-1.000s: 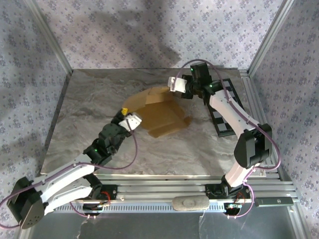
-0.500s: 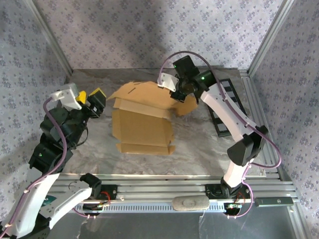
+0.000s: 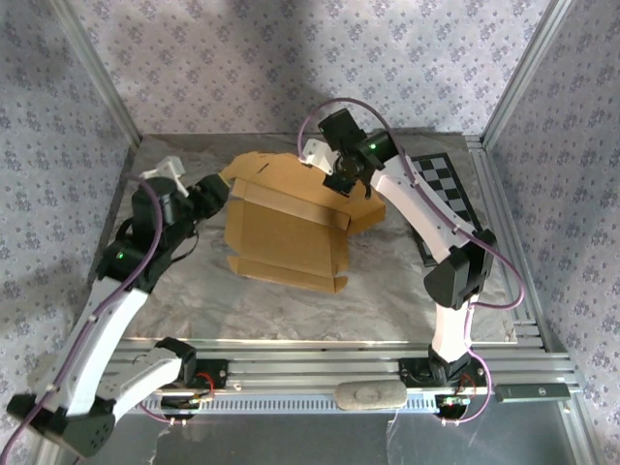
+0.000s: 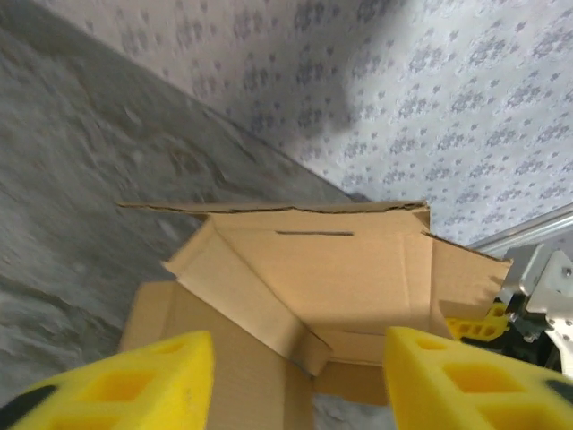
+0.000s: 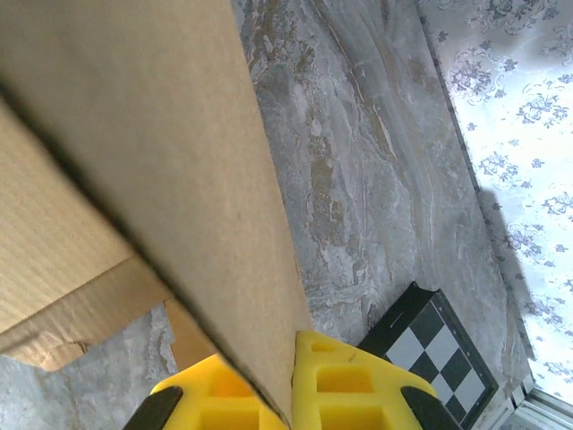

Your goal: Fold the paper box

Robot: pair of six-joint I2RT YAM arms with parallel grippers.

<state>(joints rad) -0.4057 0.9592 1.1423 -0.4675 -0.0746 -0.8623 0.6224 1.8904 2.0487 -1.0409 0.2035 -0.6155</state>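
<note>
The paper box [image 3: 286,228] is tan cardboard, partly folded, lying mid-table with its back panel raised. My right gripper [image 3: 342,180] is at its back right corner, shut on a raised flap. In the right wrist view the cardboard panel [image 5: 134,134] runs down between the yellow fingers [image 5: 358,385], pinched at my right gripper [image 5: 291,387]. My left gripper [image 3: 221,194] is at the box's left back corner. In the left wrist view its yellow fingers [image 4: 116,385] stand apart at my left gripper [image 4: 300,385], with the box's inner side [image 4: 349,269] and a folded side flap just beyond them.
A black-and-white checkerboard [image 3: 441,189] lies right of the box, also in the right wrist view as the checkerboard [image 5: 439,349]. The grey marble-look table [image 3: 387,291] is framed by patterned walls and a metal rail along the near edge.
The left arm swung out to the left and rose, then came in to the box's left back corner. The right gripper carried its flap leftward, and the box turned and stood up more.
</note>
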